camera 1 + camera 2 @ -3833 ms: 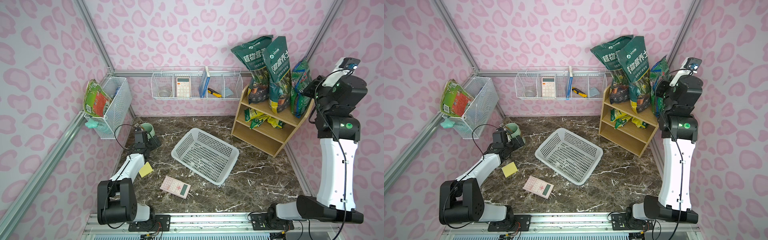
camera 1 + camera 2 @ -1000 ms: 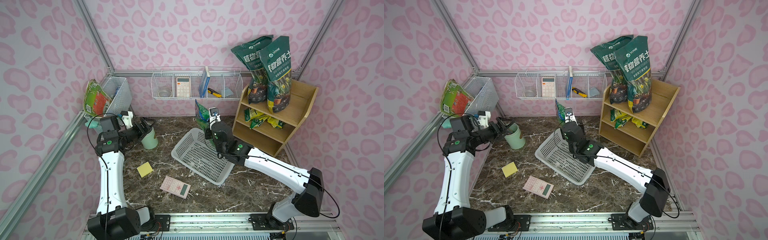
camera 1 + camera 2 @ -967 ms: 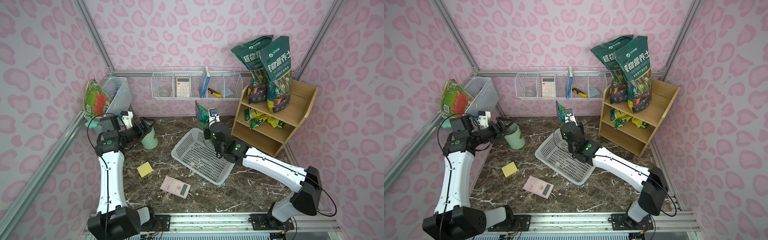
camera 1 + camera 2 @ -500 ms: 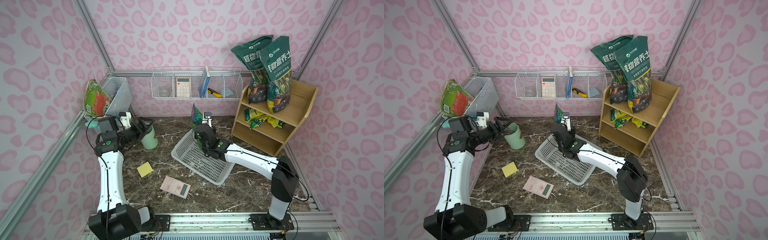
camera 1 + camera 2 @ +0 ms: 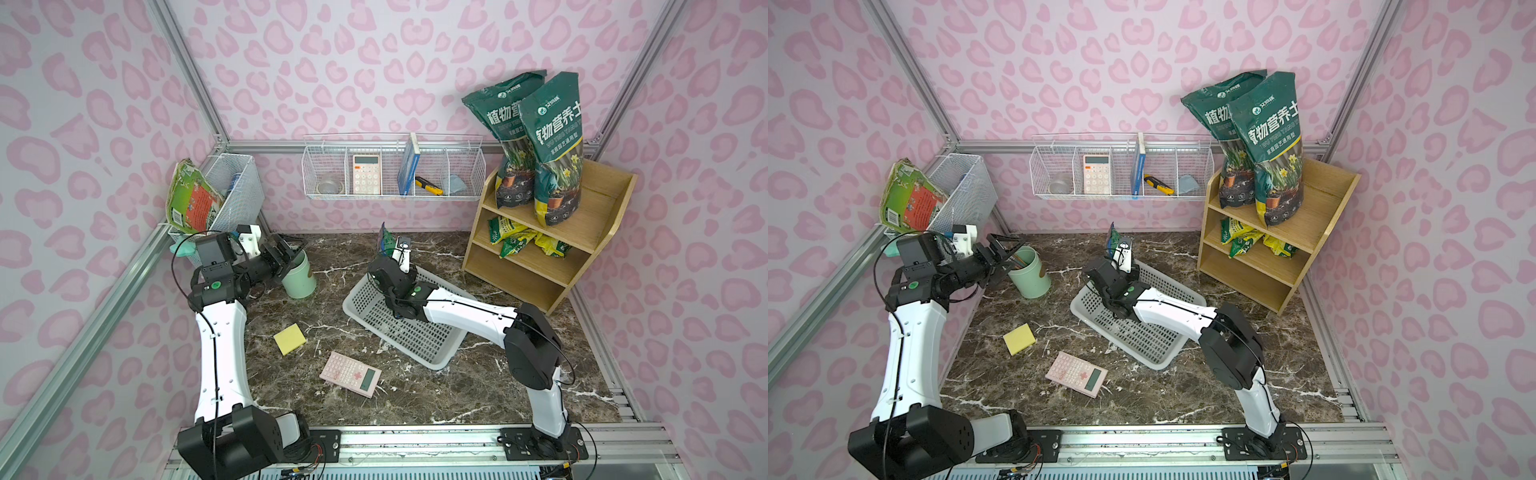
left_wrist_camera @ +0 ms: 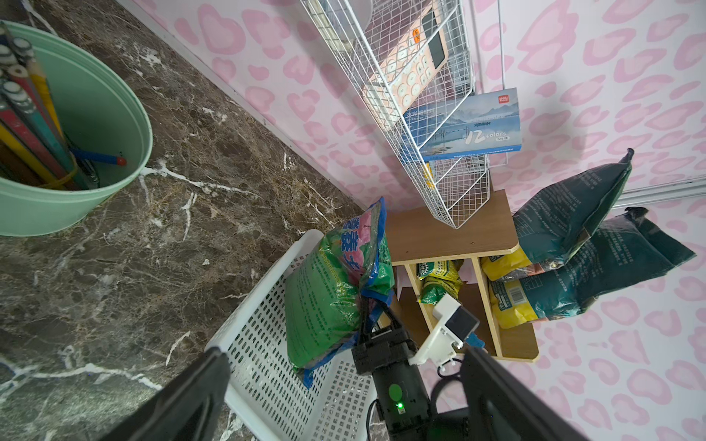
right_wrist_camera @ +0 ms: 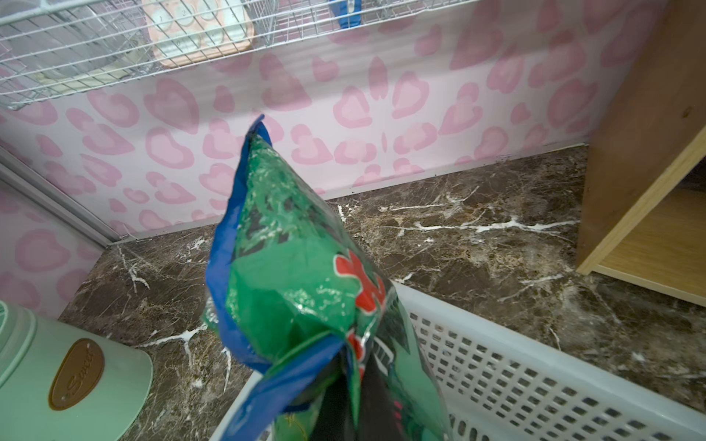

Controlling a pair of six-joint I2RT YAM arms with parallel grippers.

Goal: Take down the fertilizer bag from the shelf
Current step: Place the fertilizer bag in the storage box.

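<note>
A green fertilizer bag (image 5: pixel 385 239) with blue edges stands upright over the far left corner of the white perforated basket (image 5: pixel 415 332). My right gripper (image 6: pixel 376 313) is shut on the bag's edge (image 7: pixel 298 275); the crumpled film hides its fingertips. The bag is off the light-wood shelf (image 5: pixel 598 208), which stands at the back right. In both top views my left gripper (image 5: pixel 291 257) hangs open and empty above a mint cup (image 5: pixel 301 274). Its dark fingers (image 6: pixel 198 385) frame the bag (image 6: pixel 328 298) in the left wrist view.
Two tall dark green bags (image 5: pixel 552 137) stand on the shelf's top tier, with yellow-green packets (image 5: pixel 523 241) on the middle tier. A yellow pad (image 5: pixel 289 338) and a pink calculator (image 5: pixel 351 374) lie on the marble. White wire wall baskets (image 5: pixel 392 166) hang at the back and left.
The right arm has carried the bag from the shelf's top tier down and left to the basket's far corner. During the last second it shifted further left. The left arm rose.
</note>
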